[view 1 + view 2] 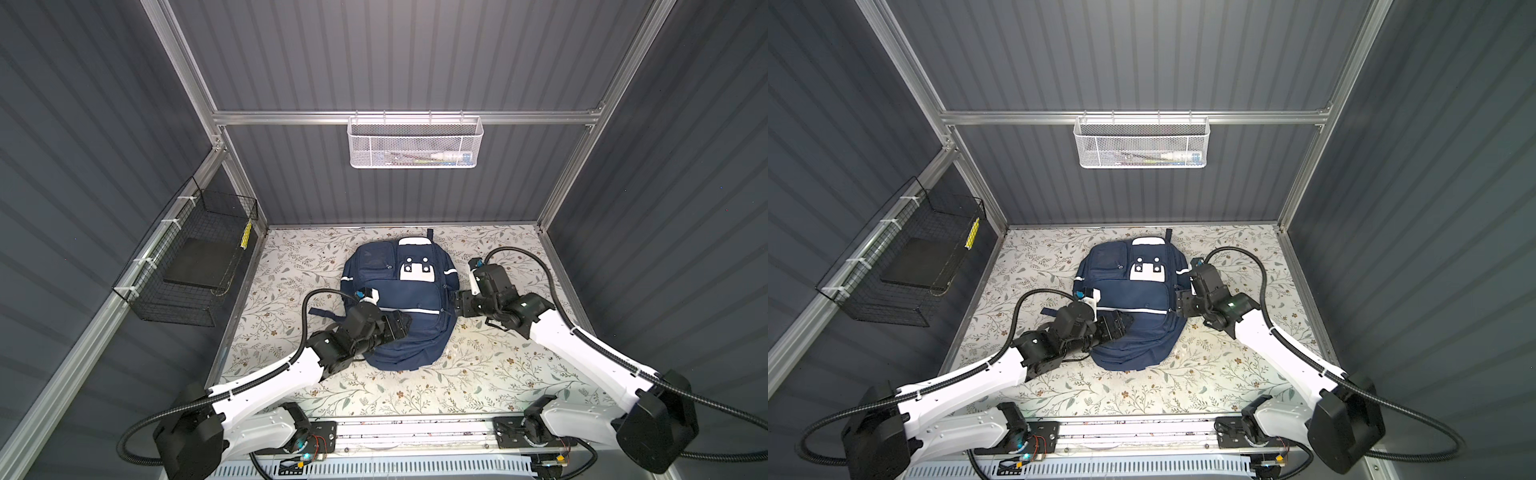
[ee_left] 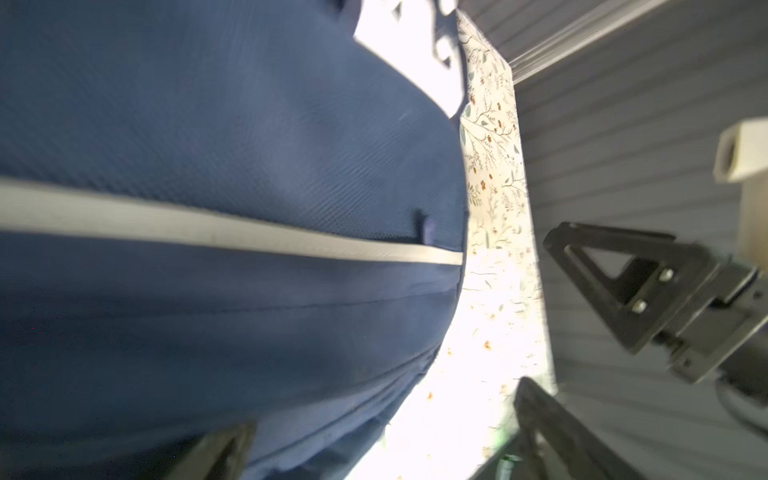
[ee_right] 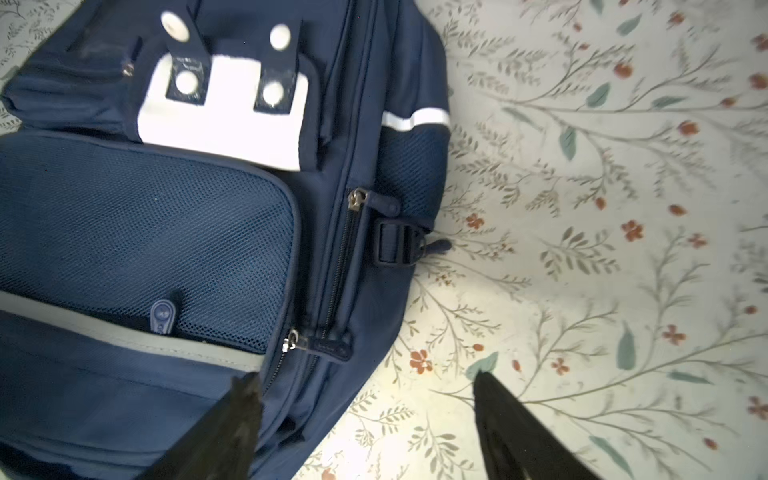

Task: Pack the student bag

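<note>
The student bag (image 1: 399, 303), navy blue with white patches and a white stripe (image 2: 208, 226), lies flat on its back in the middle of the table in both top views (image 1: 1129, 299). My left gripper (image 1: 401, 326) hovers over the bag's lower front on the left, jaws open with nothing between them (image 2: 382, 428). My right gripper (image 1: 459, 305) sits at the bag's right edge, open, one finger (image 3: 245, 415) over the fabric and the other over the table. In the right wrist view two zip sliders (image 3: 357, 199) show on the bag's side.
A floral cloth (image 1: 498, 374) covers the table. A white mesh basket (image 1: 415, 143) holding small items hangs on the back wall. A black wire basket (image 1: 195, 257) with a dark flat slab in it hangs on the left wall.
</note>
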Controlling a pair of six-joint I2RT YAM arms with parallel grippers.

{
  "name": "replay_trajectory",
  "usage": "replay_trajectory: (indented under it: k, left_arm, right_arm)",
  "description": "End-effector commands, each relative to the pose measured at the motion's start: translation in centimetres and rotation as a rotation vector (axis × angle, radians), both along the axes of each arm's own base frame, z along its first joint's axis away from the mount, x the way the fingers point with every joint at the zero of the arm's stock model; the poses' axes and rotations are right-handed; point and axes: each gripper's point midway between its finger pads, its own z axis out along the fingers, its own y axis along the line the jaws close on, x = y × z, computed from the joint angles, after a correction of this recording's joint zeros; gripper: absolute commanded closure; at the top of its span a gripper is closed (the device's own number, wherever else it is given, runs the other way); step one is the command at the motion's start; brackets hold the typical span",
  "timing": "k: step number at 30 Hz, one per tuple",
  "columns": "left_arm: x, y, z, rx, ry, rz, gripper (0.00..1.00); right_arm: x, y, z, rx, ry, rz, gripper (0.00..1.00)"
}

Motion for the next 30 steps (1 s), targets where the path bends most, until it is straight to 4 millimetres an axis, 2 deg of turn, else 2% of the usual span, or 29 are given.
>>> replay_trajectory:
  k: [1, 3, 4, 5, 8, 9, 11, 12, 15, 17, 21, 23, 24, 26, 28, 30]
  left_arm:
    - [3.3, 5.7, 3.2, 0.424, -0.298, 0.099, 0.00]
    - [4.8, 7.2, 4.3, 0.521, -0.421, 0.084, 0.00]
    - [5.6, 8.3, 4.7, 0.558, -0.460, 0.108, 0.00]
    - [6.5, 10.1, 4.7, 0.594, -0.480, 0.162, 0.00]
    - [8.9, 15.1, 3.1, 0.747, -0.504, 0.263, 0.00]
    - [9.5, 16.9, 2.3, 0.811, -0.488, 0.304, 0.00]
    - [10.1, 20.3, 0.8, 0.896, -0.431, 0.395, 0.00]
    - [10.4, 21.3, 0.0, 0.925, -0.421, 0.409, 0.00]
    - [11.8, 23.1, -2.2, 0.976, -0.479, 0.425, 0.00]
    - [13.1, 24.1, -4.1, 0.926, -0.464, 0.422, 0.00]
    - [15.1, 24.2, -6.4, 0.789, -0.473, 0.413, 0.00]
    - [15.9, 24.9, -8.0, 0.777, -0.446, 0.406, 0.00]
    - [16.3, 25.7, -9.2, 0.771, -0.420, 0.421, 0.01]
    - [16.7, 26.7, -9.9, 0.679, -0.435, 0.448, 0.02]
    - [17.0, 26.6, -10.8, 0.654, -0.427, 0.419, 0.01]
    - [17.2, 26.2, -12.0, 0.652, -0.409, 0.385, 0.00]
  right_arm:
    - [2.2, -3.9, 1.4, -0.041, -0.116, -0.103, 0.15]
    - [3.2, -7.0, 1.9, -0.049, -0.187, -0.184, 0.14]
    - [3.5, -8.3, 2.6, -0.041, -0.244, -0.217, 0.14]
    - [3.8, -9.8, 2.4, -0.038, -0.281, -0.258, 0.14]
    - [4.3, -13.6, 0.4, -0.061, -0.307, -0.347, 0.14]
    - [4.3, -14.5, -0.7, -0.093, -0.299, -0.350, 0.12]
    - [4.3, -15.9, -1.5, -0.128, -0.310, -0.364, 0.13]
    - [4.4, -16.4, -3.1, -0.129, -0.285, -0.368, 0.13]
    - [4.6, -17.1, -4.5, -0.089, -0.334, -0.358, 0.13]
    - [4.6, -17.2, -4.8, -0.085, -0.432, -0.331, 0.13]
    - [5.2, -17.1, -3.3, -0.065, -0.573, -0.309, 0.09]
    - [5.7, -16.7, -3.4, -0.021, -0.600, -0.278, 0.09]
    - [6.1, -16.6, -4.2, -0.019, -0.585, -0.266, 0.09]
    - [6.6, -16.3, -5.4, -0.016, -0.584, -0.248, 0.08]
    - [6.2, -16.2, -5.4, -0.013, -0.594, -0.241, 0.05]
    - [6.7, -17.4, -5.7, -0.025, -0.569, -0.316, 0.01]
